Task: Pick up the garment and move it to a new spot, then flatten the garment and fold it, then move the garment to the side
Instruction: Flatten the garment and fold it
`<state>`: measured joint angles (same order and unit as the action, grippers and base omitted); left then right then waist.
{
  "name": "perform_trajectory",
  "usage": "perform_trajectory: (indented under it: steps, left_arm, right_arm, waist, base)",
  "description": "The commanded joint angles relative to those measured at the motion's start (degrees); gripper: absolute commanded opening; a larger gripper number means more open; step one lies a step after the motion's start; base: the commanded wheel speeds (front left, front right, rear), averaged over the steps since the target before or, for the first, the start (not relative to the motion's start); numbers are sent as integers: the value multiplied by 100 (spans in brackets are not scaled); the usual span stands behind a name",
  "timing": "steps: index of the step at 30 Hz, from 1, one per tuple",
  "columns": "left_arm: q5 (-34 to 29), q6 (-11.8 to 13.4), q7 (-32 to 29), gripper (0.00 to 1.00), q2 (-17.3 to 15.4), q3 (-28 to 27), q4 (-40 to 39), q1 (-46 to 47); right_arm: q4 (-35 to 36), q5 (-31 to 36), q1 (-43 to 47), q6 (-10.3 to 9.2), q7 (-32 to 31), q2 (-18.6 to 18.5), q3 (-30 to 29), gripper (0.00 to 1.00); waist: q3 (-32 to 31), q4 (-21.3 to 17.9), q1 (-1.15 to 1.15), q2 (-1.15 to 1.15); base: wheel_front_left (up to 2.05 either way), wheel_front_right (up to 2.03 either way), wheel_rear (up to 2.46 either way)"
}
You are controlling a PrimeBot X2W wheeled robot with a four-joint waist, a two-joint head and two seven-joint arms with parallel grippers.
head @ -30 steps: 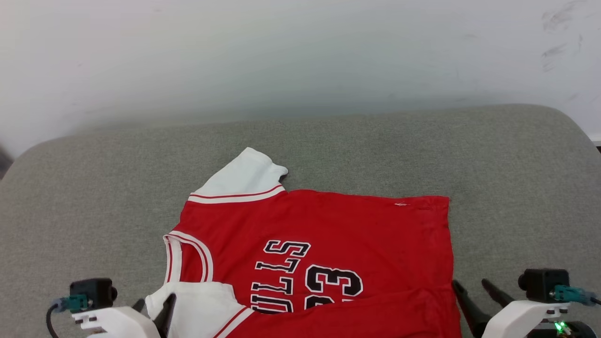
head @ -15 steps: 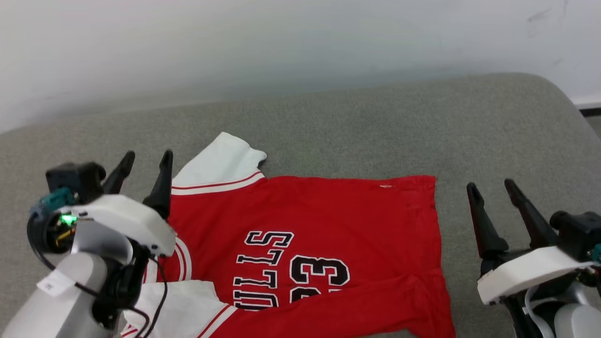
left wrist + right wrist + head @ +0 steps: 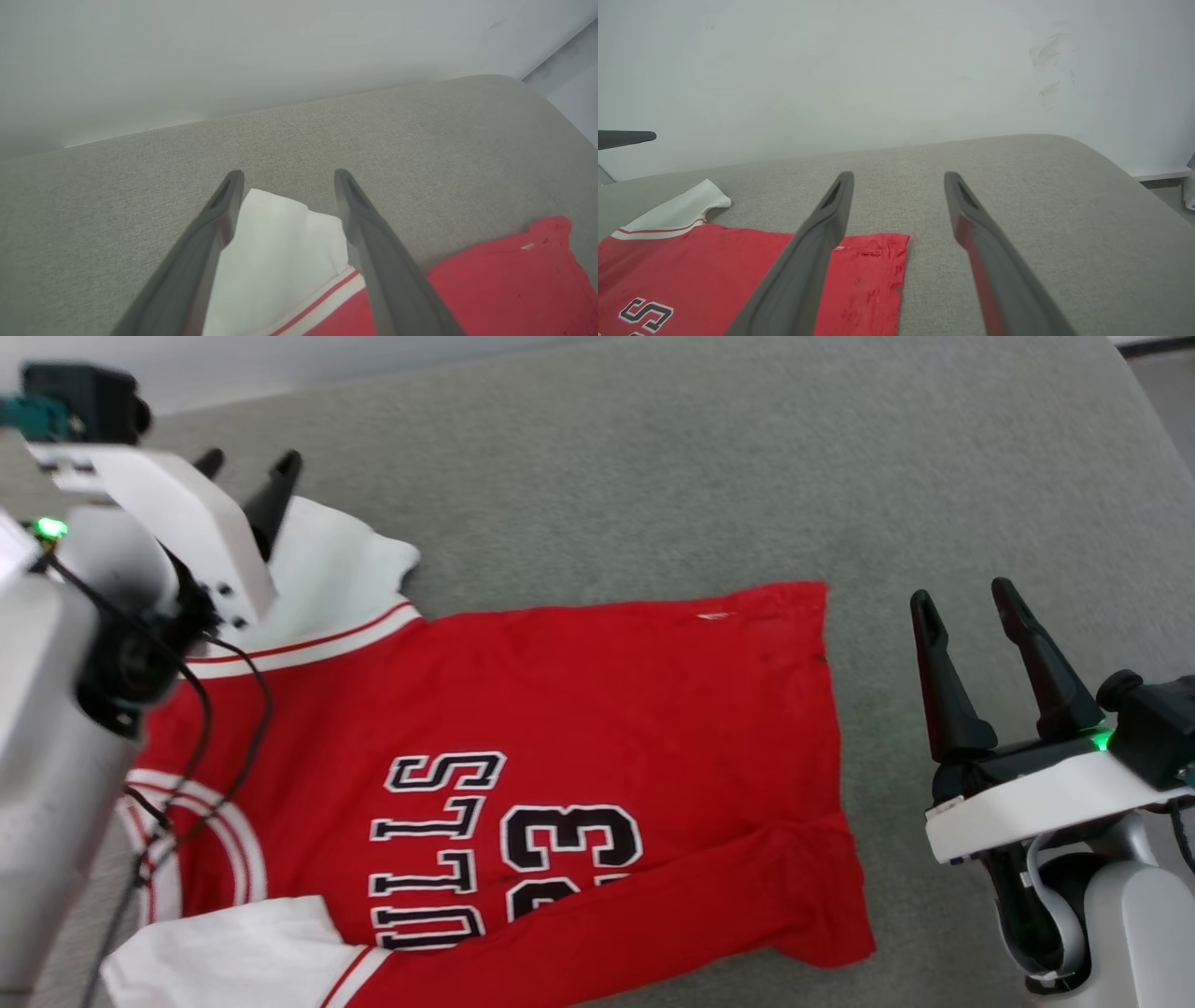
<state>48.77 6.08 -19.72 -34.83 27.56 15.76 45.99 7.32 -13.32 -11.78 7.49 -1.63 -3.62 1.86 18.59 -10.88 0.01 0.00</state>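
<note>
The garment (image 3: 579, 709), a red jersey with white sleeves and black "ULLS 23" lettering, lies spread on the grey cushion (image 3: 653, 467), its near edge folded over. My left gripper (image 3: 247, 462) hovers open above the far white sleeve (image 3: 275, 252), which shows between its fingers in the left wrist view. My right gripper (image 3: 962, 597) stands open just right of the jersey's hem edge (image 3: 878, 275), above bare cushion, holding nothing.
A pale wall (image 3: 878, 70) rises behind the cushion. The cushion's rounded right end (image 3: 1111, 163) drops off toward the floor. Bare grey fabric stretches beyond and to the right of the jersey.
The head camera has tilted down and nearer. Both arms have risen from the near edge and reached forward, the left over the far sleeve, the right beside the hem. Both stay open.
</note>
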Motion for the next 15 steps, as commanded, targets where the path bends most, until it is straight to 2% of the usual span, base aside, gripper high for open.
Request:
perform_trajectory:
  steps: [1,8,15]
  left_arm:
    - [74,-71,-272,100,-51,42,204,251]
    - [181,-305,-1587,100,-333,307,1186,910]
    - [59,-329,-2267,100,-600,543,1821,1049]
  right_arm:
    - [-53,-47,-84,-1,74,40,16,100]
    - [-330,-291,-145,-1,327,82,165,100]
    - [-686,-642,-127,-1,611,81,306,100]
  waist:
    - [337,-344,-1,0]
    - [687,-767,-1,0]
    - [862,-1011,-1,0]
  base:
    - [0,0,0]
    - [0,0,0]
    - [0,0,0]
